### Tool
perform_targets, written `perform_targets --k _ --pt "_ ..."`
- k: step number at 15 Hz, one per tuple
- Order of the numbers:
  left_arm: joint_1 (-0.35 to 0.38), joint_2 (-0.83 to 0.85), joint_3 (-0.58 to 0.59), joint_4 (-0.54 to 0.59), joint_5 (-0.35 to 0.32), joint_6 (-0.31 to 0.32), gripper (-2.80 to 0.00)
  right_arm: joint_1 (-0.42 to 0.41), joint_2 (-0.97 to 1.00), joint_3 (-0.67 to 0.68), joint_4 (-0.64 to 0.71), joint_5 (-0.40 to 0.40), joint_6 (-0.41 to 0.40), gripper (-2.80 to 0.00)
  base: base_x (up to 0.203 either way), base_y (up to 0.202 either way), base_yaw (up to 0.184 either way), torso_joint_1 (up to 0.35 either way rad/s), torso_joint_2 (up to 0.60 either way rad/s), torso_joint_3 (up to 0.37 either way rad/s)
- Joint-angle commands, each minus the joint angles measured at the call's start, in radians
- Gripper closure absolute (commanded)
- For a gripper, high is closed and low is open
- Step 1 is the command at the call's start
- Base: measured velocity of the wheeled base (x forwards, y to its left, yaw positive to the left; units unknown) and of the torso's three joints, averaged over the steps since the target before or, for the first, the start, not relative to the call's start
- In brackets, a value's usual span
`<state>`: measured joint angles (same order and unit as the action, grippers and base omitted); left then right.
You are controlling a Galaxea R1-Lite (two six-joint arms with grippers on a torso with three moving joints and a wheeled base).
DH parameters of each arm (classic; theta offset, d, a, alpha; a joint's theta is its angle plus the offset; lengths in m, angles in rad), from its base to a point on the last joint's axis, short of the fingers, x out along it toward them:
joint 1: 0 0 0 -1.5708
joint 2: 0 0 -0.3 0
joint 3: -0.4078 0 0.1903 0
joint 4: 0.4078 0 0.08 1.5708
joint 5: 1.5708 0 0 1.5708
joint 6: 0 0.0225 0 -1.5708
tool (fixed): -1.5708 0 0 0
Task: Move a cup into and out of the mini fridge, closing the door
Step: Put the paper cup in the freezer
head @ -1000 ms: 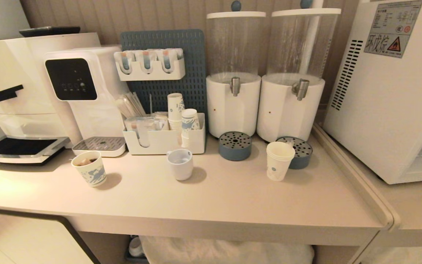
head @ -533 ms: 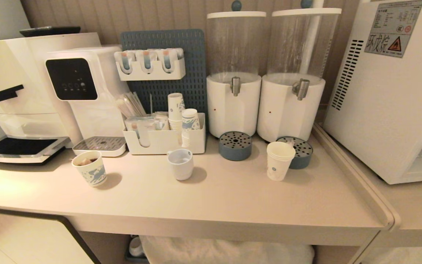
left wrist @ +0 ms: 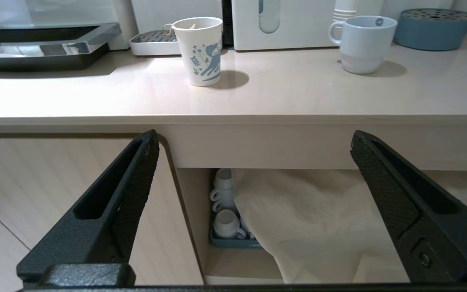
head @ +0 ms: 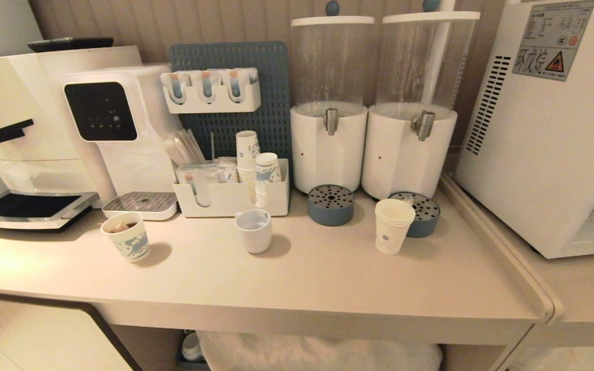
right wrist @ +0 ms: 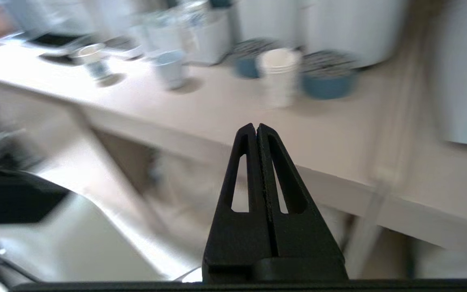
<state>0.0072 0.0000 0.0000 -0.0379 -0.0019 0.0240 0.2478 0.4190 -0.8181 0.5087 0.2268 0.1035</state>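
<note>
The cup [head: 394, 225], a tall white paper one with a small blue logo, stands on the counter [head: 328, 278] in front of the right dispenser's drip tray. The right wrist view shows the cup [right wrist: 278, 77] too, blurred. The mini fridge [head: 544, 129] stands at the far right beyond the raised lip, at about counter height, its vented side facing me. Its door is out of view. My right gripper [right wrist: 255, 126] is shut and empty, low in front of the counter edge, well short of the cup. My left gripper [left wrist: 253, 136] hangs open and empty below the counter's front edge. Neither gripper shows in the head view.
A patterned paper cup [head: 126, 237] and a white mug [head: 253, 231] stand to the left of the cup. Behind are two drink dispensers [head: 329, 103], blue drip trays [head: 331, 205], a cup organiser [head: 232, 198] and a coffee machine [head: 18, 129]. A raised lip [head: 498, 252] ends the counter before the fridge.
</note>
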Motion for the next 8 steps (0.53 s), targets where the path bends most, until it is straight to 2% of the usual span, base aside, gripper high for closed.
perform_targets --k 1,4,5,8 --pt "0.0 0.0 0.018 -0.002 0.002 -0.009 -2.8 0.094 0.25 -0.01 -0.095 -0.027 0.021 0.0 0.0 0.0 0.0 0.0 0.0 0.0" --pt "0.0 0.0 0.018 -0.002 0.002 -0.009 -2.8 0.088 0.441 0.098 -0.383 -0.068 0.002 0.0 0.0 0.0 0.0 0.0 0.0 0.0" --pt "0.0 0.0 0.018 -0.002 0.001 -0.009 -2.8 0.071 0.497 0.168 -0.499 -0.076 -0.017 -2.8 0.0 0.0 0.0 0.0 0.0 0.0" --pt "0.0 0.0 0.018 -0.002 0.002 -0.009 -2.8 0.051 0.617 0.341 -0.789 -0.085 -0.065 -2.8 0.0 0.0 0.0 0.0 0.0 0.0"
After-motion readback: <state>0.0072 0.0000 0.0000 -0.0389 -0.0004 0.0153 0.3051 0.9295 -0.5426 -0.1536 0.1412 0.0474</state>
